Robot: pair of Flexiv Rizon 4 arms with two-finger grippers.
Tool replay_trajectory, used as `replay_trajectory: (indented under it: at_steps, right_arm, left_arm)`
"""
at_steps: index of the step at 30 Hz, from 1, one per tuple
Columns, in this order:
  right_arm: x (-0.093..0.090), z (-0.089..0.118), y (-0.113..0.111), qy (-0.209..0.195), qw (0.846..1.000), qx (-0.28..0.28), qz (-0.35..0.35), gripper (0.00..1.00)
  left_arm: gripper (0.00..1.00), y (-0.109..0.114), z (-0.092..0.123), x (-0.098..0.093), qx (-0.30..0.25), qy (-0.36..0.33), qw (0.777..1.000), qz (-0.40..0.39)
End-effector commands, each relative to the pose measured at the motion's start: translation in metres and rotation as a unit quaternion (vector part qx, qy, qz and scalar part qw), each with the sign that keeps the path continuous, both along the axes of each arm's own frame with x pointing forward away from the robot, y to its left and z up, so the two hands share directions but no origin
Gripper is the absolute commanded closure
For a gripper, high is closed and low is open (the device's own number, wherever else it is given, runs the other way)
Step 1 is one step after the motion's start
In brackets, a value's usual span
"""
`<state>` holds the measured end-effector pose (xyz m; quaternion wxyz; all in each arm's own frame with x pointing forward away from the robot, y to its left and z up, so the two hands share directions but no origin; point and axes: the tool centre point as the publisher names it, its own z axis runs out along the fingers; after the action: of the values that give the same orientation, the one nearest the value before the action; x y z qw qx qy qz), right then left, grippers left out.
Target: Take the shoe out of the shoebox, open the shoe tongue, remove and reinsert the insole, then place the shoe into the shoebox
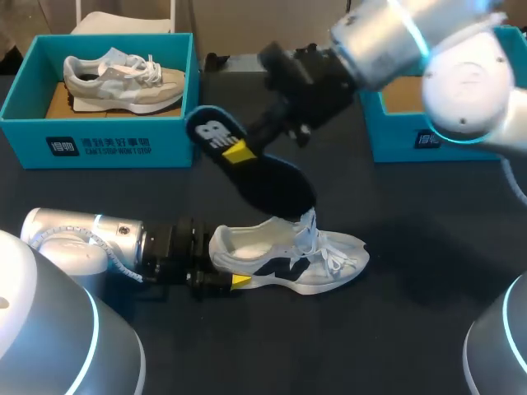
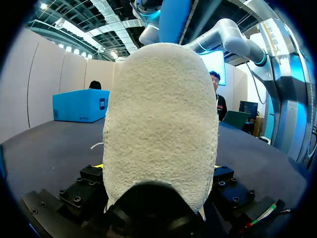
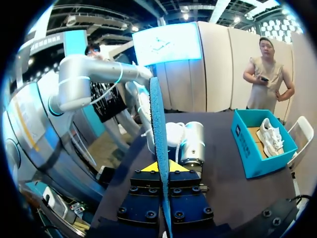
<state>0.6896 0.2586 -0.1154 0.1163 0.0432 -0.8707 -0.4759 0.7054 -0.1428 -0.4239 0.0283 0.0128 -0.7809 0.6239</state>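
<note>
Two clamped holds: my L gripper (image 1: 237, 281) gripped the white-and-navy mesh sneaker (image 1: 309, 259) at heel; R gripper (image 1: 237, 151) pinched the dark blue foam insole (image 1: 276, 188) above it

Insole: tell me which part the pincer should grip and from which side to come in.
Grip the insole at its heel half, pinching its two flat faces, and come in from above the shoe. Its toe end points down over the shoe, so only the heel end is gripped. The right pincer holds it there.
</note>
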Motion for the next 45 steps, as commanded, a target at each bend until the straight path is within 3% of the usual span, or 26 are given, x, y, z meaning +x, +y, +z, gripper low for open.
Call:
replay_trajectory:
  at_steps: [1,9,11,16,19,20,32,34,42,44,45]
  right_arm:
    - [-0.014,0.003,-0.026,-0.006,1.000,0.019,-0.016,1.00]
    - [-0.014,0.003,-0.026,-0.006,1.000,0.019,-0.016,1.00]
    - [-0.017,0.011,-0.039,0.010,0.998,0.039,-0.037,1.00]
    - [-0.041,0.034,-0.064,0.032,0.994,0.083,-0.055,1.00]
    - [-0.058,0.041,-0.072,0.059,0.986,0.151,-0.026,1.00]
    - [-0.066,0.045,-0.075,0.059,0.988,0.141,-0.031,1.00]
    - [-0.066,0.045,-0.075,0.059,0.988,0.141,-0.031,1.00]
    - [-0.066,0.056,-0.081,0.052,0.984,0.166,-0.037,1.00]
    - [-0.091,0.087,-0.098,0.097,0.971,0.203,-0.079,1.00]
    - [-0.101,0.093,-0.101,0.116,0.973,0.152,-0.126,1.00]
    - [-0.101,0.093,-0.101,0.116,0.973,0.152,-0.126,1.00]
  left_arm:
    - [1.00,0.001,-0.004,0.001,0.000,0.000,1.000,0.001]
    - [1.00,0.001,-0.004,0.001,0.000,0.000,1.000,0.001]
    - [1.00,0.001,-0.004,0.001,0.000,0.000,1.000,0.001]
    - [1.00,0.001,-0.004,0.001,0.000,0.000,1.000,0.001]
    - [1.00,0.001,-0.004,0.001,0.000,0.000,1.000,0.001]
    - [1.00,0.001,-0.004,0.001,0.000,0.000,1.000,0.001]
    - [1.00,0.001,-0.004,0.001,0.000,0.000,1.000,0.001]
    - [1.00,0.001,-0.004,0.001,0.000,0.000,1.000,0.001]
    - [1.00,0.001,-0.004,0.001,0.000,0.000,1.000,0.001]
    - [1.00,0.001,-0.004,0.001,0.000,0.000,1.000,0.001]
    - [1.00,0.001,-0.004,0.001,0.000,0.000,1.000,0.001]
